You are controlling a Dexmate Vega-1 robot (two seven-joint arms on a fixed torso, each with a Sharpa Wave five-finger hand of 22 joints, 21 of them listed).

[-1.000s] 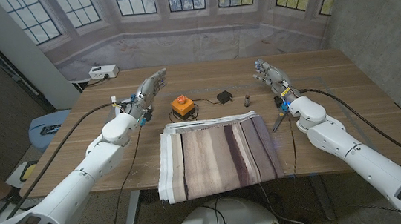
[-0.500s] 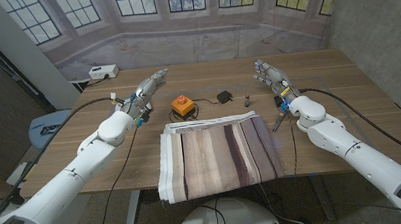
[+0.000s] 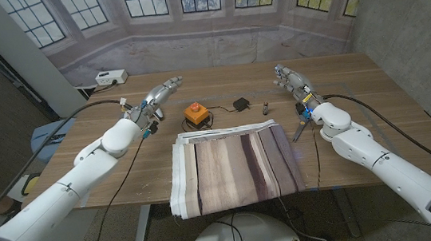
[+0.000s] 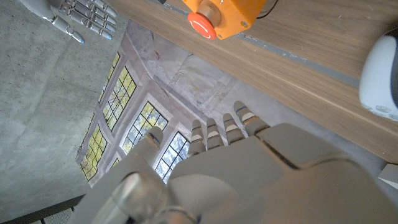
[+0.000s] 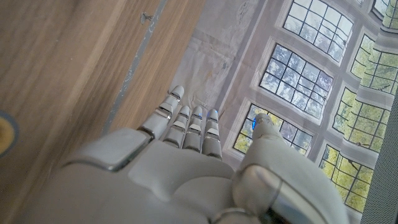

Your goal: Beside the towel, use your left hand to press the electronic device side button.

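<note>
Now left hand (image 3: 158, 95) hovers, fingers (image 3: 170, 85) extended.

The surface (image 3: 372, 80) is a wooden table with a plank grain, running wide from left to right. At its near edge, about the middle, lies a striped towel (image 3: 232, 167) in brown, grey and cream bands, folded in layers with its near end hanging a little over the edge. Just beyond the towel's far left corner sits a small orange box with a red button (image 3: 194, 112) on top; a thin dark cable loops around it. To its right, a little farther back, lies a small black adapter (image 3: 241, 103). Right of that, close to the towel's far edge, stands a tiny dark bottle (image 3: 265, 107).
</note>
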